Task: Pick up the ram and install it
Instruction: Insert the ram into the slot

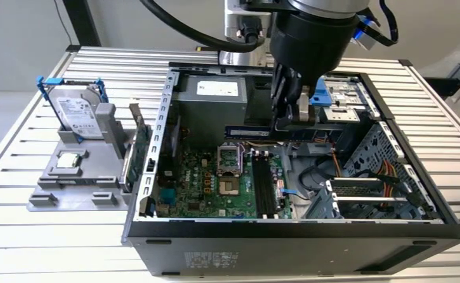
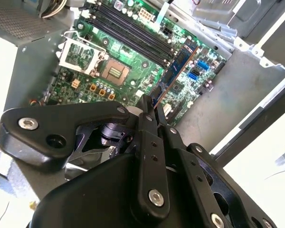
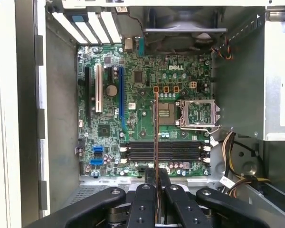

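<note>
The ram (image 1: pixel 250 131), a thin blue circuit-board stick with dark chips along its face, hung clear above the motherboard (image 1: pixel 206 188) inside the open computer case (image 1: pixel 293 250) and was not yet seated. The gripper (image 1: pixel 291 122) was closed on the ram, its two fingers clamping the flat faces near the middle. The visible length projected from the fingers toward both the exterior view's left and right.

Orientation. The long axis lay about level with the motherboard's surface and crosswise to the motherboard's black memory slots (image 3: pixel 164 152). This was plainest in the first wrist view, where the ram (image 3: pixel 156 128) appeared edge-on as a narrow line crossing the slots at roughly a right angle. One long edge faced down toward the motherboard. In the second wrist view the ram (image 2: pixel 180 64) ran obliquely away from the fingertips, over the board beside the slots rather than along them.

Handling (judged). The ram was probably very light and stiff along its length, yet thin enough to crack or flex if bent or pressed unevenly. Its chips and the contact edge were the fragile parts and best left untouched. The sound places to hold it were the flat faces near the middle, as here, or the long edge opposite the contacts. The smooth faces might slip between hard fingers, and a grip near the middle left both ends free.
</note>
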Available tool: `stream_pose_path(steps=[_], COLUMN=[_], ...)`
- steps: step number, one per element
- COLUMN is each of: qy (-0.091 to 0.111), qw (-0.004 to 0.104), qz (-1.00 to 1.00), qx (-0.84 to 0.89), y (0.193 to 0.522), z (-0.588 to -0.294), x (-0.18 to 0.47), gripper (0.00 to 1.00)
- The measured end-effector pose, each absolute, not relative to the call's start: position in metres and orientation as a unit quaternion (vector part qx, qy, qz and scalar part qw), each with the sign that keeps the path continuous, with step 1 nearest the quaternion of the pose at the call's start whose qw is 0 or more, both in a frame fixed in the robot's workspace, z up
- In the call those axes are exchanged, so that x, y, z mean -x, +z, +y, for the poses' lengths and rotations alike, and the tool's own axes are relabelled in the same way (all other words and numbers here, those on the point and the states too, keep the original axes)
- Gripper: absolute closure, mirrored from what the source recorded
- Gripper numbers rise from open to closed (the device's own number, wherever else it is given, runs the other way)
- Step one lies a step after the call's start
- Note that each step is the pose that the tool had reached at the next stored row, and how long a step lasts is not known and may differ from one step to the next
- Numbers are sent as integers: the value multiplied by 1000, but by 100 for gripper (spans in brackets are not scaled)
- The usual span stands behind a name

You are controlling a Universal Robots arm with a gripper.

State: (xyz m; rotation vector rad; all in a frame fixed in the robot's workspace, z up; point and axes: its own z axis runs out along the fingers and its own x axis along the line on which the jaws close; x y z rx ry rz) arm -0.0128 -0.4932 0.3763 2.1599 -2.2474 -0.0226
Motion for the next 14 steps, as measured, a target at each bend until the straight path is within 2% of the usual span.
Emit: stream_pose_path(steps=[14], qy=[-6], qw=[13], qz=[-721], qx=[-693], y=[376], z=[-493], x=[11], gripper=[100])
